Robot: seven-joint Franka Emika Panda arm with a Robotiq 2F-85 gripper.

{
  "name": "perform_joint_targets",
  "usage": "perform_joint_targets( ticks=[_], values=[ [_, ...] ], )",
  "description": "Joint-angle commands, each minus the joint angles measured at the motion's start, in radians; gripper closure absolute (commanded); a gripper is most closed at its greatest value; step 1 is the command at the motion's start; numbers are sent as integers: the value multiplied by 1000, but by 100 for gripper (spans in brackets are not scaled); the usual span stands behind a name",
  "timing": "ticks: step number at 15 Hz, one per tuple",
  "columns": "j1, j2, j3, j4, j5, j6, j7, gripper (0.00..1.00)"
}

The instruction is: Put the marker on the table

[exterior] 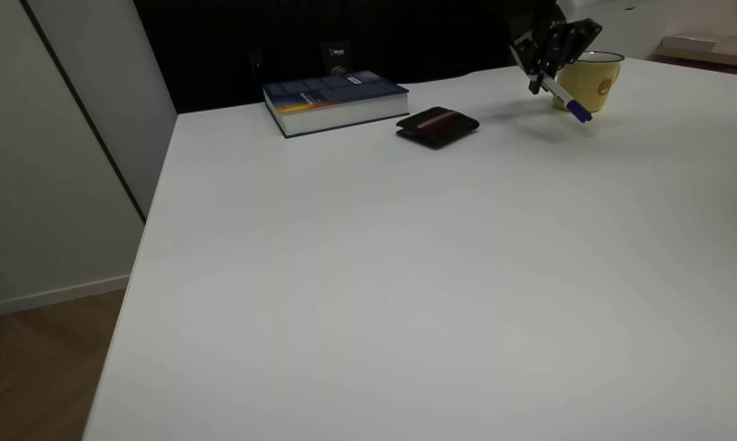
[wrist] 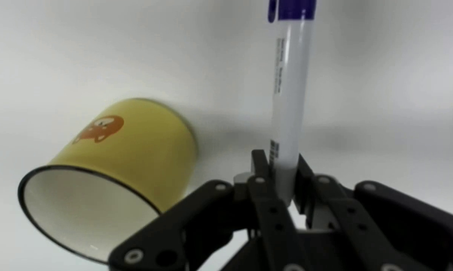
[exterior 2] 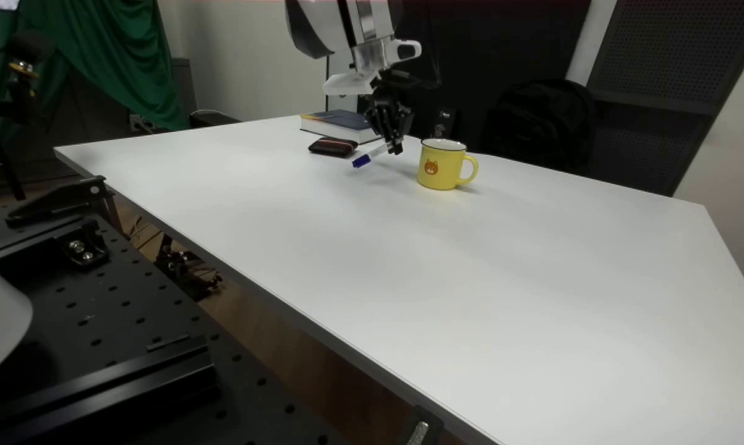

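Note:
The marker is slim, with a white body and a dark blue-purple cap. In the wrist view the marker points up and away from my gripper, which is shut on its white rear end. In both exterior views the marker slants downward with the cap lowest, above the white table. A shadow lies below it, and the cap appears apart from the surface. My gripper also shows in an exterior view, over the far part of the table.
A yellow mug stands upright close beside the gripper. A black wallet lies on the table on the gripper's other side. Beyond it is a thick blue book near the table edge.

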Motion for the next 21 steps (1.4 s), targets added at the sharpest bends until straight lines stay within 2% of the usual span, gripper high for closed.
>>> perform_joint_targets(
  ticks=[1, 2, 3, 5, 8, 12, 19, 20, 21],
  values=[
    [31, 18, -31, -1, 156, 8, -144, 96],
    [43, 21, -43, 0, 196, 5, -177, 86],
    [54, 23, -54, 2, 230, 3, -205, 57],
    [65, 24, -64, 4, 294, -5, -261, 51],
    [84, 17, -86, 4, 367, -5, -322, 30],
    [112, 2, -113, 15, 408, 1, -377, 2],
    [69, -25, -26, 25, 512, -35, -552, 0],
    [66, -27, -20, 27, 524, -48, -568, 0],
    [99, -7, -56, 27, 510, -13, -532, 0]
  ],
)
